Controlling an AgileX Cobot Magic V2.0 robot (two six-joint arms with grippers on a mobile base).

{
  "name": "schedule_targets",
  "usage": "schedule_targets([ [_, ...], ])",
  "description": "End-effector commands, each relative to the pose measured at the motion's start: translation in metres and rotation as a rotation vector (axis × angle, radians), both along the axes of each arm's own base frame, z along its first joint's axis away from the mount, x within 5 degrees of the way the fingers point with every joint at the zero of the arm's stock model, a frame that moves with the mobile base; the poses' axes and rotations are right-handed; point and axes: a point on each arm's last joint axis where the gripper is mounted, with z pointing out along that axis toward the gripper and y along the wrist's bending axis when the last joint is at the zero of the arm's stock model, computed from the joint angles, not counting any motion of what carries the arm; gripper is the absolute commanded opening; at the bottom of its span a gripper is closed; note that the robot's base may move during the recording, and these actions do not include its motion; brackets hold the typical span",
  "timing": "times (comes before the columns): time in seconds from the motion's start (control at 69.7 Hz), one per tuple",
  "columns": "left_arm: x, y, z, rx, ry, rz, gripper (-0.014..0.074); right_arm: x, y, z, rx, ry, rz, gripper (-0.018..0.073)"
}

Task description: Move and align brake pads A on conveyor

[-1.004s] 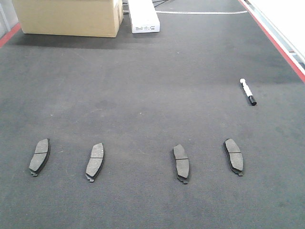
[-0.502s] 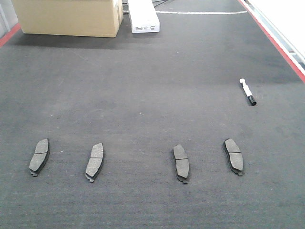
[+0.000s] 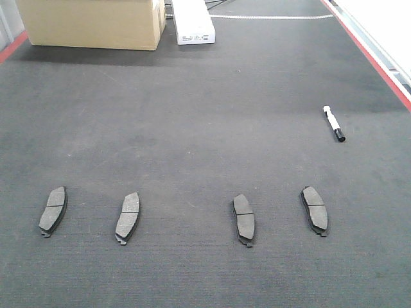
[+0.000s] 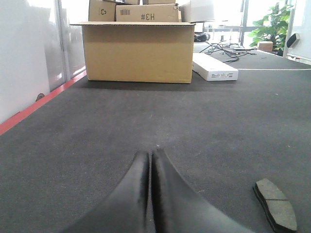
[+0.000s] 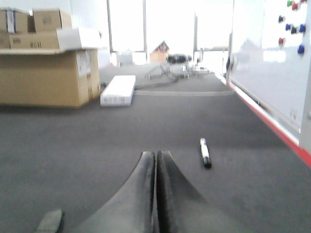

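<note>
- I see four brake pads point(image 3: 53, 210) point(image 3: 128, 217) point(image 3: 244, 219) point(image 3: 315, 210) lying flat in a row on the dark belt point(image 3: 205, 128), apart from each other
- A black-and-white pen point(image 3: 334, 123) lies further back, near the right red edge
- A cardboard box point(image 3: 90, 22) and a white box point(image 3: 192, 22) sit at the far end
- My left gripper point(image 4: 151, 160) is empty, fingers pressed together, one pad just to its right
- My right gripper point(image 5: 156, 158) is closed too, holding nothing

"#H3" printed on cardboard box point(image 4: 138, 52), other labels too small to read
</note>
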Motion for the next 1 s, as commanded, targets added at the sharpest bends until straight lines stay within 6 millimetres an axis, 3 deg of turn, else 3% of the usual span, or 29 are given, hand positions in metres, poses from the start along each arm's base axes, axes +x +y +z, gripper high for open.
schedule_targets([
  [0.0, -0.002, -0.001, 0.011, -0.004, -0.094, -0.01, -0.0008, -0.005, 0.0, 0.006, -0.005, -0.125, -0.003, -0.0009],
  [0.359, -0.002, -0.001, 0.011, -0.004, -0.094, -0.01, -0.0008, -0.005, 0.0, 0.003, -0.045, -0.106, -0.007, -0.0009],
  [0.99, -0.002, -0.001, 0.011, -0.004, -0.094, -0.01, -0.0008, -0.003, -0.001, -0.015, -0.045, 0.092, -0.015, -0.0009],
])
